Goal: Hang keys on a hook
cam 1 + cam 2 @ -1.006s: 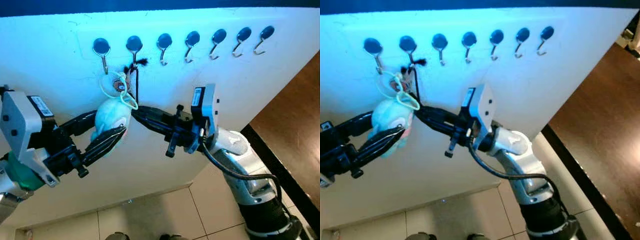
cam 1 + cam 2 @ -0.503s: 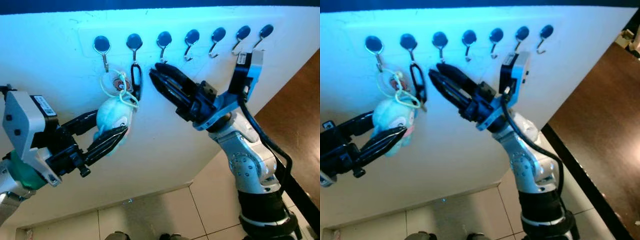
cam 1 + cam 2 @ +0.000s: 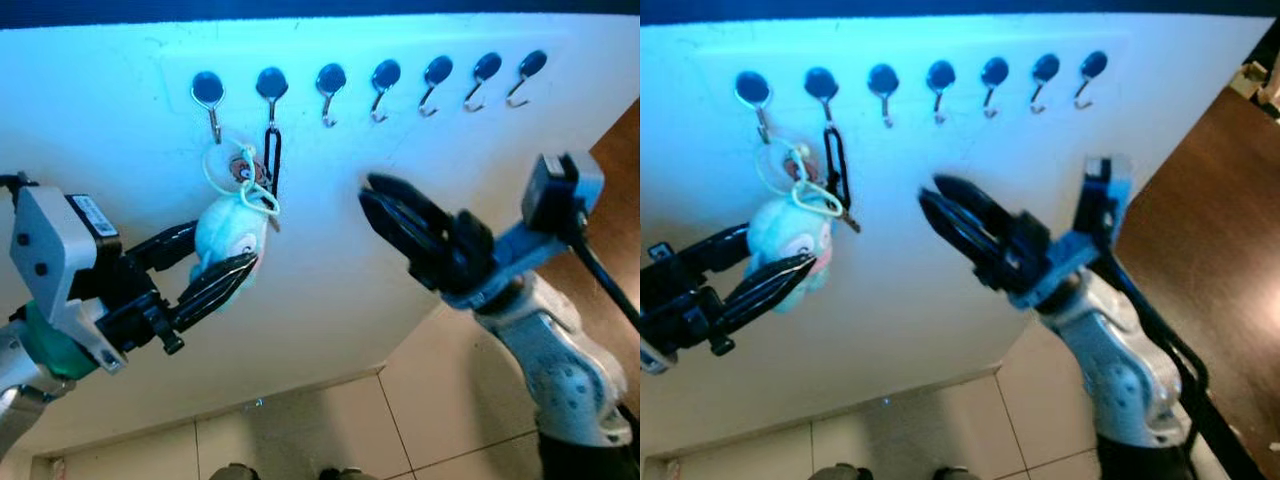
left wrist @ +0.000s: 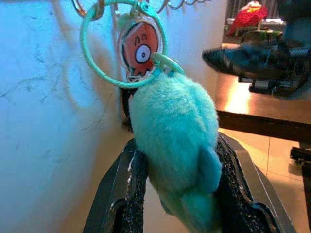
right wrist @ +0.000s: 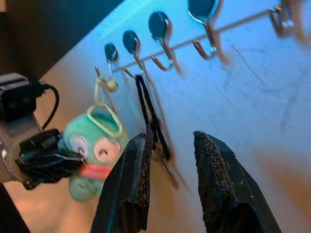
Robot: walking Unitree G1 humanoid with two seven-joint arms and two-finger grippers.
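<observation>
A teal plush keychain (image 3: 228, 230) hangs against the white wall, and my left gripper (image 3: 225, 247) is shut on its body (image 4: 172, 136). Its teal ring (image 4: 121, 48) with an orange tag (image 4: 141, 46) reaches up to the first hook (image 3: 212, 125). On the second hook (image 3: 270, 100) hangs a black strap (image 3: 272, 160) with a small key (image 3: 850, 220) at its lower end. My right gripper (image 3: 368, 190) stands open off to the right of the strap, away from the wall, with nothing between its fingers (image 5: 136, 179).
Several bare hooks (image 3: 430, 95) continue to the right along the wall (image 3: 330, 290). Pale floor tiles (image 3: 330, 430) lie below. A brown table top with a dark edge runs along the right side.
My right gripper has left the black strap, which now hangs on the second hook, and has drawn back and to the right. The left gripper still holds the plush.
</observation>
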